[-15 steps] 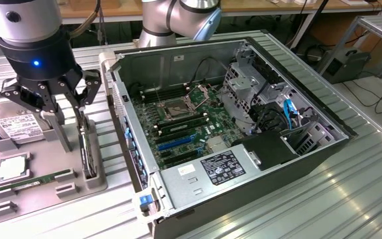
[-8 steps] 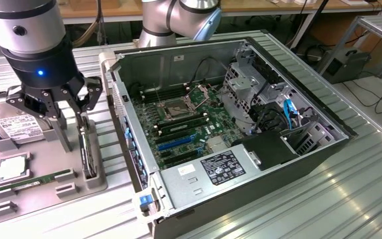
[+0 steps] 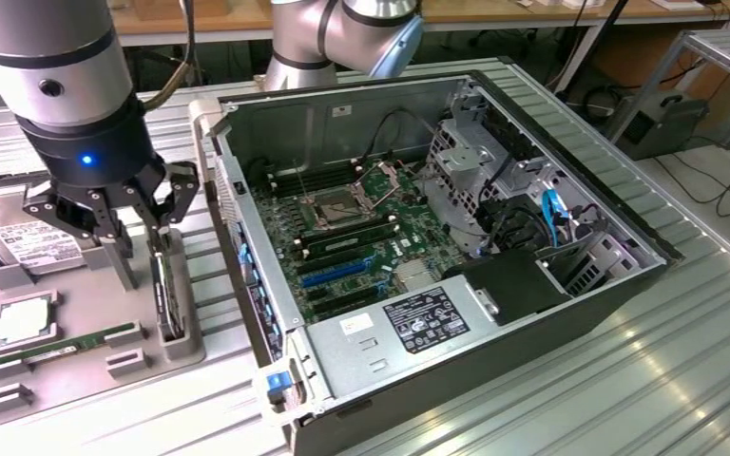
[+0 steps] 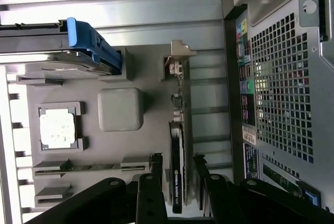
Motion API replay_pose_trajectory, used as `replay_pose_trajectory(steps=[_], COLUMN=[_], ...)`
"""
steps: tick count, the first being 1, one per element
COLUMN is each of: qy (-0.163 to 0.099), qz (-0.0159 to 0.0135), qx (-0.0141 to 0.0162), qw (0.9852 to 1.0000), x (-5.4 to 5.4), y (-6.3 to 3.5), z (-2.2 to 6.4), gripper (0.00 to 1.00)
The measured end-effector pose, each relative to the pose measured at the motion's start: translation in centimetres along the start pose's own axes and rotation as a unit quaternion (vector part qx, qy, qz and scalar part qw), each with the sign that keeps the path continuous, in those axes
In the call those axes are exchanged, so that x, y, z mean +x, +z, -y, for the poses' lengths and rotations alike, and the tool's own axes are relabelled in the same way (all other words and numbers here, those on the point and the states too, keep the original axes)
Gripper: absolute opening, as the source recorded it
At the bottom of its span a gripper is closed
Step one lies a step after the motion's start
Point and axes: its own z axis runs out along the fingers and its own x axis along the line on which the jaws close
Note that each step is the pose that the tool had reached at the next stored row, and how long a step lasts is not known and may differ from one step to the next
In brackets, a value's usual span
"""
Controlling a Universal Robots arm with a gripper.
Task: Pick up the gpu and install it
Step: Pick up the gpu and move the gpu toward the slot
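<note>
The gpu [image 3: 168, 285] stands on its long edge in a slot of the grey holder tray [image 3: 86, 375], at the exterior view's left, beside the open computer case. In the wrist view the gpu [image 4: 179, 140] shows as a thin black card with its silver bracket [image 4: 180, 54] at the far end. My gripper [image 3: 145, 261] hangs low over the card and is open. Its black fingers [image 4: 155, 182] stand one on each side of the card's near end, and small gaps separate them from it. Between them, my gripper [image 4: 177, 158] holds nothing.
The open computer case [image 3: 619, 275] lies right of the tray, its motherboard slots [image 3: 334, 271] exposed. A hard drive [image 3: 35, 237], a processor [image 3: 23, 323] and a green RAM stick [image 3: 67, 344] rest in the tray. The case's perforated rear panel [image 4: 282, 78] is close beside the card.
</note>
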Motion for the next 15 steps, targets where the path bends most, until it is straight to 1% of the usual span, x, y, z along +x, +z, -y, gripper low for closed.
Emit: replay_pose_trajectory(steps=[12,13,15], qy=[0.000,0.000,0.000], qz=[0.0000,0.0000,0.0000], qx=[0.0000,0.0000,0.0000], qw=[1.0000,1.0000,1.0000], x=[0.0,0.0,0.0], y=[2.15,2.56,2.98], z=[0.16,0.24,0.32], gripper=[0.36,0.36,0.36])
